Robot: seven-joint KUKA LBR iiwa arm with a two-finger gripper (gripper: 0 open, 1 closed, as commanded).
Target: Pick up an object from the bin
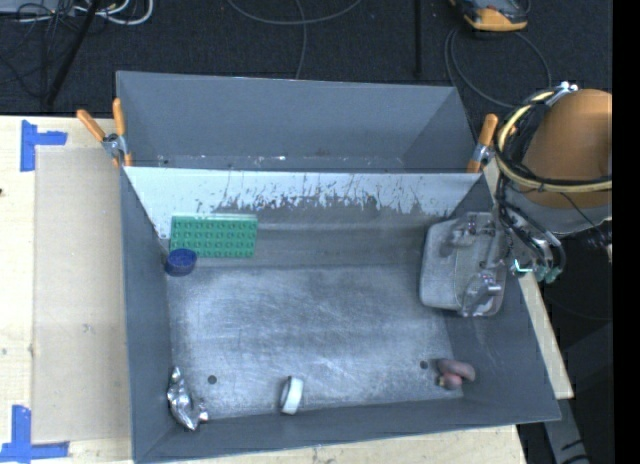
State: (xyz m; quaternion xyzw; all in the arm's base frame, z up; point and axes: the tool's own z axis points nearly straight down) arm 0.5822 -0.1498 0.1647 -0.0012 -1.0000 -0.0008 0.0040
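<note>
You see one gripper (476, 290) at the right of the frame, set low inside the grey bin (300, 132) close against its right wall, with the arm's orange cover (572, 138) and its cables above and to the right of it. Whether the gripper is parted or clenched you cannot tell from this angle, and you can make out no thing in its grasp. Count five loose things on the bin floor, one of each kind. The nearest to the gripper is one pinkish lump (453, 376) in the lower right corner of the bin, lying below the gripper in the frame and apart from it. Further left along the lower edge you have one small white ring-shaped piece (291, 394), lying near the bottom wall, and in the lower left corner one crumpled silver piece (186, 401). At the upper left of the floor lies one flat green studded plate (213, 236) at the foot of the back wall, and one round blue cap (181, 263) sits just beside that plate's lower left corner. The middle of the floor between these things is bare scuffed metal, and all four of the left-hand pieces lie well apart from the gripper.
</note>
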